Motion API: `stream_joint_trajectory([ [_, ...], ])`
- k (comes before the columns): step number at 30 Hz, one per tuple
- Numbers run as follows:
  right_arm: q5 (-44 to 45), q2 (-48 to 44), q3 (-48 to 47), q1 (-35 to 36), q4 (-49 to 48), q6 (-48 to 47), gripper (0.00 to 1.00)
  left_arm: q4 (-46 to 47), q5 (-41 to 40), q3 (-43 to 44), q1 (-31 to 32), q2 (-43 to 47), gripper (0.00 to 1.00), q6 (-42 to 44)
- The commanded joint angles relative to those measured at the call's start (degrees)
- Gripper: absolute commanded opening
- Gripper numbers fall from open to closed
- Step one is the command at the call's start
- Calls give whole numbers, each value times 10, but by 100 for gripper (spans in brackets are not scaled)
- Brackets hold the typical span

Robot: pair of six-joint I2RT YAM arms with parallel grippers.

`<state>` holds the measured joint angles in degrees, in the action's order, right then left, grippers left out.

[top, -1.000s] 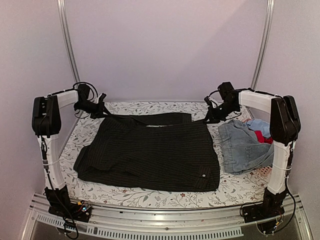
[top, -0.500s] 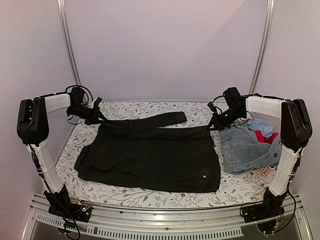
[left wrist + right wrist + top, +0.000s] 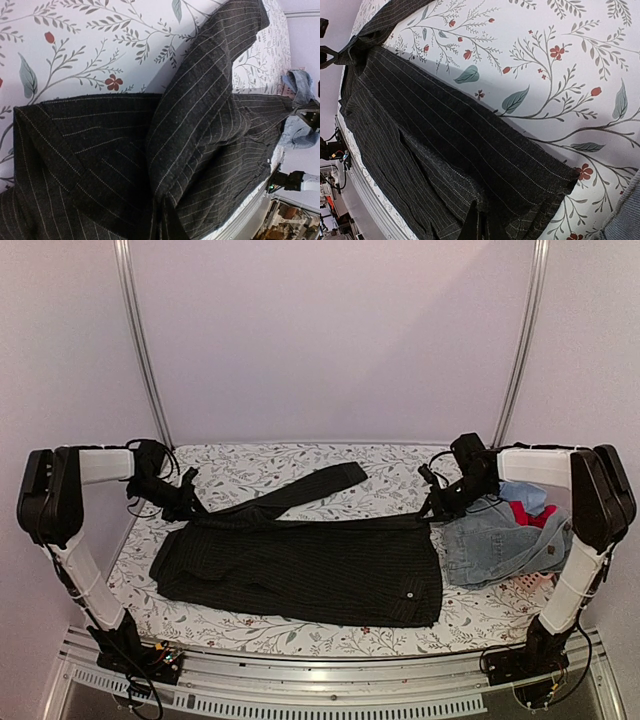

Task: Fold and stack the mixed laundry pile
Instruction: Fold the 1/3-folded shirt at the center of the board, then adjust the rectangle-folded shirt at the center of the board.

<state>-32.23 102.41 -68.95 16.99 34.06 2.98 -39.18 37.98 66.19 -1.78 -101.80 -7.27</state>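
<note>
Your left gripper (image 3: 188, 508) and right gripper (image 3: 430, 510) pinch far corners of the black pinstriped button shirt (image 3: 300, 565), long axis left-right, 1 sleeve (image 3: 315, 483) pointing far-right; that edge has come nearer.

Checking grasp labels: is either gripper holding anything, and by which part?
Both hold the black pinstriped shirt. The left gripper pinches its far-left corner, and the right gripper pinches its far-right corner.
</note>
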Motion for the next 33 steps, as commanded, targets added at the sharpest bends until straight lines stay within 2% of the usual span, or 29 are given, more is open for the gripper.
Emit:
stream_joint_trajectory([
  [1, -10, -28, 23, 11, -10, -1, 0, 12, -19, -20, 2, 14, 5, -9],
  [5, 6, -22, 37, 21, -1, -3, 0, 9, -30, -27, 2, 7, 6, -7],
  [7, 17, -17, 37, 23, 9, -5, 0, 7, -26, -28, 2, 6, 12, -4],
  [9, 24, -13, 30, 24, 21, -6, 14, 3, -23, -26, 3, 9, 24, 1],
  [12, 29, -17, 9, 24, 34, -6, 36, 8, 0, -23, 2, 24, 36, 5],
  [15, 31, -28, -26, 24, 46, -3, 49, 20, 20, -17, 2, 42, 45, -3],
  [17, 31, -27, -53, 25, 54, 2, 52, 18, 4, -6, 3, 45, 48, -5],
  [24, 23, 18, -107, 48, 47, 21, 53, 28, -20, 56, 16, 37, 57, 5],
  [29, 3, 58, -117, 84, 16, 39, 49, 79, -65, 125, 81, 8, 61, 17],
  [33, 5, 94, -115, 109, -2, 56, 46, 95, -90, 216, 127, -68, 62, 24],
])
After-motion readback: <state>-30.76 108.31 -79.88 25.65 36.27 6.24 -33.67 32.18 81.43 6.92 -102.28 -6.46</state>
